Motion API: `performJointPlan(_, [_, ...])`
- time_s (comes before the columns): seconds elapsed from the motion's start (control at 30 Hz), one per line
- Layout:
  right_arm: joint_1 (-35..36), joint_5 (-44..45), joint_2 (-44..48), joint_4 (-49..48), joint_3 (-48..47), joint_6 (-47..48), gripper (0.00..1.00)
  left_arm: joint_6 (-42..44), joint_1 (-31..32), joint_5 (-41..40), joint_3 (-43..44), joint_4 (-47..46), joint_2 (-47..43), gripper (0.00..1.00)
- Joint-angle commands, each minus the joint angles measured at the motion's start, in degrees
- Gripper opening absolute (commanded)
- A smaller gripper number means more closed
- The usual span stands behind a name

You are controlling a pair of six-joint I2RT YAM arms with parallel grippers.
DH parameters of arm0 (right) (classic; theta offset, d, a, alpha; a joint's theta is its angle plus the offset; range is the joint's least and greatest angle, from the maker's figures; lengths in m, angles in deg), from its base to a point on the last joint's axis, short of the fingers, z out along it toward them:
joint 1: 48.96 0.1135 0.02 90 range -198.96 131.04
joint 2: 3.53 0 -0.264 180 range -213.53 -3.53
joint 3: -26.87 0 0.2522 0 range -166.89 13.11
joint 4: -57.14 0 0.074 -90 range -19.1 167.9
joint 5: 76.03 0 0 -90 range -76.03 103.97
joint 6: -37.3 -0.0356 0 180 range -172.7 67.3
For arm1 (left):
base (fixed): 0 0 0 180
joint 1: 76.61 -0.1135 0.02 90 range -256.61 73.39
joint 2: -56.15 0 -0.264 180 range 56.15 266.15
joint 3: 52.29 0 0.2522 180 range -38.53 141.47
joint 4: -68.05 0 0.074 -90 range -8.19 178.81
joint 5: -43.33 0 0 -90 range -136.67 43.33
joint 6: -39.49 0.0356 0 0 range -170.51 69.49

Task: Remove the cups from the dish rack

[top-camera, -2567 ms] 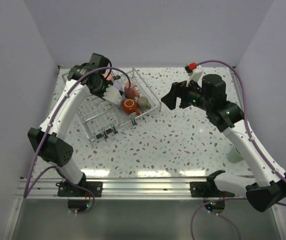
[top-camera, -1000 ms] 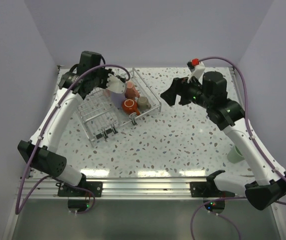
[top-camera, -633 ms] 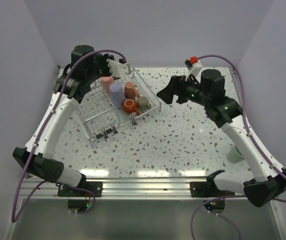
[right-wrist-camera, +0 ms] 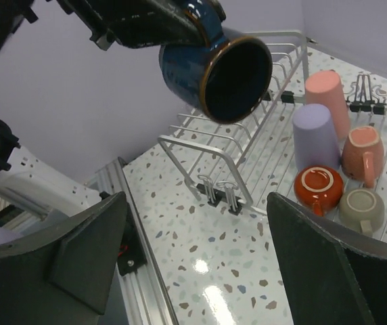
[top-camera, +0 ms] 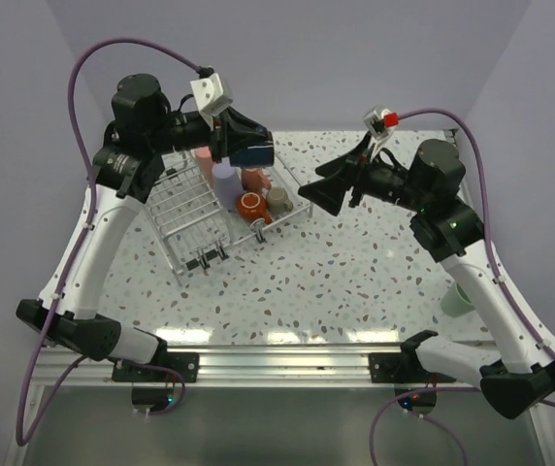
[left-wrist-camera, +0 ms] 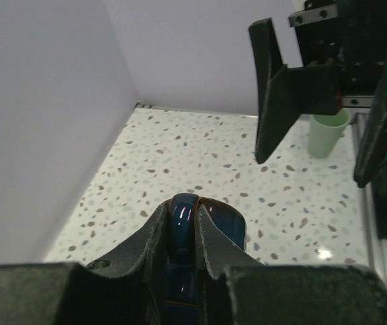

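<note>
While the left gripper [left-wrist-camera: 184,227] hangs high over the far edge of the dish rack [top-camera: 192,218], it's nearly closed, pinching the dark blue cup [right-wrist-camera: 193,68] by the handle, both fingers outside the cup. The cup is clear of the wires, lying sideways in the air with its mouth pointing right at the other arm. My read is that a handle pinch leaves the whole body free for a second grab, so this looks like a mid-air handover setup (the left arm probably can't reach the right side of the table [top-camera: 355,262]).

Five cups sit in the far-right part of the rack. The pink cup [right-wrist-camera: 327,95] is farthest, with the lavender cup [right-wrist-camera: 313,135] just beside it. Right of those is the salmon cup [right-wrist-camera: 361,152]. The orange-red cup [right-wrist-camera: 319,186] and beige cup [right-wrist-camera: 361,206] sit side by side at the near end. The orange-red one is clearly base up.

The right gripper [top-camera: 321,190] sits just right of the rack. Its jaws are spread wide and hold nothing, and it's aimed left at the blue cup's mouth. The cup is near but not between the fingers yet.

At the right edge, near side, the mint-green cup [top-camera: 455,299] stands on the table, well apart from the rack. That's likely the drop zone.

The risk I see is that a thin handle grip could let the cup swivel when the right jaws close on it.
</note>
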Motion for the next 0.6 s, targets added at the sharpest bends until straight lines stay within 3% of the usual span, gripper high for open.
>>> performJointPlan(0.0, [0.22,-4.42,-0.72,-7.57,-0.79,-4.09,0.87,-15.20,0.14,10.69,-2.52,-13.57,-3.81,0.00])
performJointPlan(0.1, [0.31,-7.05,-3.70,-12.32,-0.61,-9.89,0.83,-19.62,0.23,13.16,-5.07,-20.24,-4.87,0.00])
performJointPlan(0.3, [1.27,-7.76,-6.08,-24.10,0.09,-16.67,0.80,-19.81,0.23,13.08,-7.19,-20.71,-6.28,0.00])
performJointPlan(0.57, [6.19,-6.53,-9.33,-23.94,-2.37,-15.53,0.77,-19.11,0.23,12.46,-7.37,-21.06,-6.37,0.00])
